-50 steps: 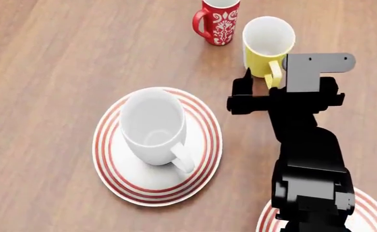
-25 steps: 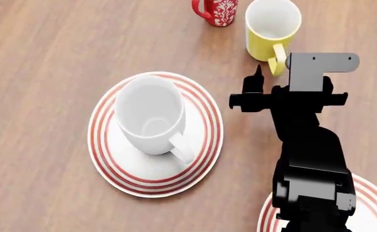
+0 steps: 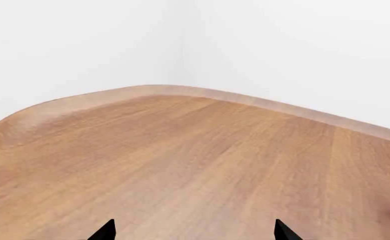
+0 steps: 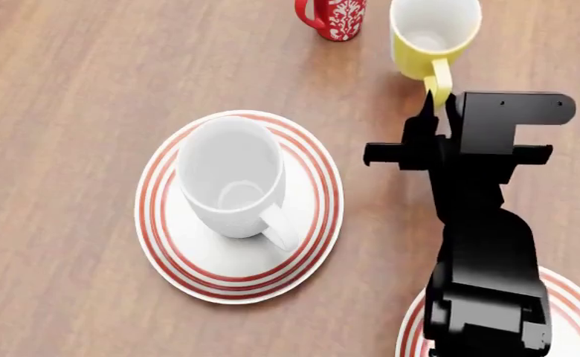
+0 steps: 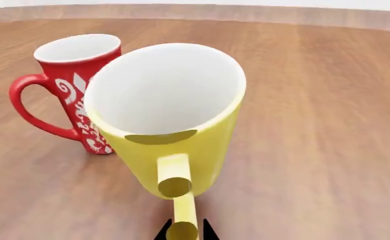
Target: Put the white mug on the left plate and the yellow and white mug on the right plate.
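White mug is already sitting on the left plate, so you're lifting the yellow and white mug near the far edge, beside the red mug. You're holding the right gripper straight out, fingers narrowly apart, clamped on its handle; right plate is waiting at the near edge, under your arm.

I can read no text, label, brand or number anywhere. The only marking I see is the white ornament pattern on the red mug, scrolls and shapes rather than letters. The yellow and white mug, the white mug and both ringed plates carry no writing.
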Robot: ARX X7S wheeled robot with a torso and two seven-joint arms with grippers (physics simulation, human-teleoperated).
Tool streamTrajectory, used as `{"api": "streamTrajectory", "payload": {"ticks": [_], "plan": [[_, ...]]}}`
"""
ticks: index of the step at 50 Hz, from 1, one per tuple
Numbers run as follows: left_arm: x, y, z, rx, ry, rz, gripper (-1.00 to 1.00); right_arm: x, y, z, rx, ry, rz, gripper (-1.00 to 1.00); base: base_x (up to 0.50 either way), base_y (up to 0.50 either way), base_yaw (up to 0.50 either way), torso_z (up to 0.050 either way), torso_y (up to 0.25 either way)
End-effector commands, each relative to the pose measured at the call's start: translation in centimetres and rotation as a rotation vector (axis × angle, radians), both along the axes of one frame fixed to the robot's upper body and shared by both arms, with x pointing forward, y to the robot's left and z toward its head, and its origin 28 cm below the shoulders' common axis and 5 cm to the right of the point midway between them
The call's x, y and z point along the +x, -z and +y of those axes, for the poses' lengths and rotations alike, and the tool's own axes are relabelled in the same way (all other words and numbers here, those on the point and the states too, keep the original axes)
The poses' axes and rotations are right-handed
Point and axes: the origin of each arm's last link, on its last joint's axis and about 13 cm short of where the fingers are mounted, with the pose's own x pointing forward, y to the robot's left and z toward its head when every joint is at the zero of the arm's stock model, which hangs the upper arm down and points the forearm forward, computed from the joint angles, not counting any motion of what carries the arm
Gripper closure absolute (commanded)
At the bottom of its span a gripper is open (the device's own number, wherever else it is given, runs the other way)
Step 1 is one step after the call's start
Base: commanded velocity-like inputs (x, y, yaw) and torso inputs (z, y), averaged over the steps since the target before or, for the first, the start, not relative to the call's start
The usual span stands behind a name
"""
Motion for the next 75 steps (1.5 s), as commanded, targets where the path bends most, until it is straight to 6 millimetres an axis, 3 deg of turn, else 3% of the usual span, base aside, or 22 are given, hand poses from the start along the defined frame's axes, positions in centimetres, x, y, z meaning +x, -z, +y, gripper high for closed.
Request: {"api": "streamTrajectory", "payload": {"ticks": [1,9,19,21,33,37,41,48,60,75], "plan": [[0.1,0.0,0.0,0.0,0.0,0.004,-1.0,-1.3,-0.6,-0.7,0.001,0.035,-0.146,1.0,0.0,0.0,0.0,0.0,0.0],[0.2,0.0,-0.1,0.002,0.005,0.007,-1.0,-3.8,-2.0,-0.1,-0.048,-0.02,-0.22,1.0,0.0,0.0,0.0,0.0,0.0],[0.3,0.1,-0.1,0.002,0.006,0.01,-1.0,-6.6,-2.2,0.2,-0.088,-0.004,-0.211,1.0,0.0,0.0,0.0,0.0,0.0],[0.3,0.2,-0.1,0.0,0.004,0.01,-1.0,-6.6,-1.9,0.4,-0.138,0.01,-0.141,1.0,0.0,0.0,0.0,0.0,0.0],[0.3,0.2,-0.1,0.0,0.004,0.01,-1.0,-6.6,-1.9,0.4,-0.138,0.01,-0.141,1.0,0.0,0.0,0.0,0.0,0.0],[0.3,1.1,0.1,-0.019,-0.019,0.031,-1.0,-10.8,1.7,-0.2,-0.098,-0.019,-0.179,1.0,0.0,0.0,0.0,0.0,0.0],[-0.2,0.8,-0.4,-0.001,-0.02,0.024,-1.0,-13.5,2.2,-1.0,-0.114,-0.021,-0.15,1.0,0.0,0.0,0.0,0.0,0.0],[0.4,1.1,-0.4,0.013,-0.01,0.04,-1.0,-14.9,1.6,-1.4,-0.13,-0.032,-0.154,1.0,0.0,0.0,0.0,0.0,0.0],[0.6,1.1,-0.1,0.016,-0.003,0.039,-1.0,-19.2,1.3,-1.5,-0.175,-0.041,-0.179,1.0,0.0,0.0,0.0,0.0,0.0],[0.9,1.1,-0.2,0.013,0.002,0.038,-1.0,-24.4,3.5,-3.1,-0.173,-0.018,-0.116,1.0,0.0,0.0,0.0,0.0,0.001]]}}
